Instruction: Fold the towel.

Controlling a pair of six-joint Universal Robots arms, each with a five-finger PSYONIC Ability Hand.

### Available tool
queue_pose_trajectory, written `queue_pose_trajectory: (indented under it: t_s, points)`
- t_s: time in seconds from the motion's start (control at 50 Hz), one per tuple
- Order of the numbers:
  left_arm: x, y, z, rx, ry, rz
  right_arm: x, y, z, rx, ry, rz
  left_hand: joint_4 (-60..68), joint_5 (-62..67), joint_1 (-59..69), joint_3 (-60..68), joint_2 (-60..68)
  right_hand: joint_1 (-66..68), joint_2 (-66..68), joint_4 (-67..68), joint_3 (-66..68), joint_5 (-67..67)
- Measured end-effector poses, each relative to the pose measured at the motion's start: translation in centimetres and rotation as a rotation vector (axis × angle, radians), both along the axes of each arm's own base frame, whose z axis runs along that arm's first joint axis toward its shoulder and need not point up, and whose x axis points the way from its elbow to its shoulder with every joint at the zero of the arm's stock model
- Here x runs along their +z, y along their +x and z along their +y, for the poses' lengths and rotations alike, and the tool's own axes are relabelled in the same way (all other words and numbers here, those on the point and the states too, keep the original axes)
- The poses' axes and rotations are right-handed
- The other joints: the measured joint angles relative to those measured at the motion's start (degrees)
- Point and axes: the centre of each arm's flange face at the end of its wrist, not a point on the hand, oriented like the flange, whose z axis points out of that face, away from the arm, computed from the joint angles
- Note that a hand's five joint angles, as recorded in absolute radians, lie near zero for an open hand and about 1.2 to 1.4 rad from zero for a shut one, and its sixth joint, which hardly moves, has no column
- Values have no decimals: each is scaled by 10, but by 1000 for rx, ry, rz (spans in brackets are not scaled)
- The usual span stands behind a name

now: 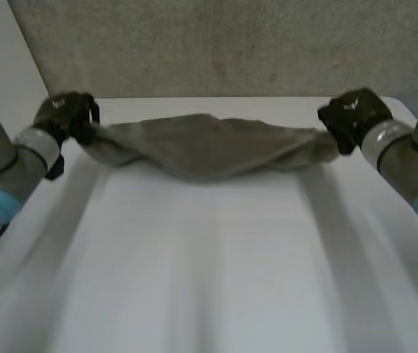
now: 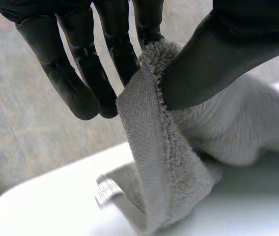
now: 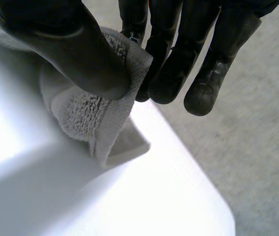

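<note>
A grey towel hangs stretched between my two hands near the table's far edge, sagging in the middle onto the white table. My left hand pinches the towel's left end. In the left wrist view the thumb presses the towel against the fingers; a small label hangs at its corner. My right hand pinches the right end. In the right wrist view the thumb clamps the towel against the fingers.
A grey carpeted floor lies beyond the table's far edge. The table's far corners sit just beyond each hand. The near half of the table is bare white surface.
</note>
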Motion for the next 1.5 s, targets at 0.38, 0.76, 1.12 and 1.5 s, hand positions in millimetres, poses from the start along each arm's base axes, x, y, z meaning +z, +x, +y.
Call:
queue_pose_trajectory:
  t_s: [0.38, 0.76, 1.12, 1.5]
  points:
    - [46, 45, 80, -23, -76, -41, 55, -83, 66, -105, -55, -40, 0, 0, 0, 0, 0, 0, 0, 0, 0, 0]
    - [18, 34, 59, -64, -4, -38, 11, -80, 19, -83, 118, -33, 0, 0, 0, 0, 0, 0, 0, 0, 0, 0]
    - [-41, -17, -38, 77, 48, -136, -62, -41, -79, -197, 110, -9, 0, 0, 0, 1, 0, 0, 0, 0, 0, 0]
    - [-65, -48, -59, 103, 68, -171, -79, -19, -114, -216, -1, -76, -634, -598, -586, -634, -599, -580, -585, -588, -585, -609]
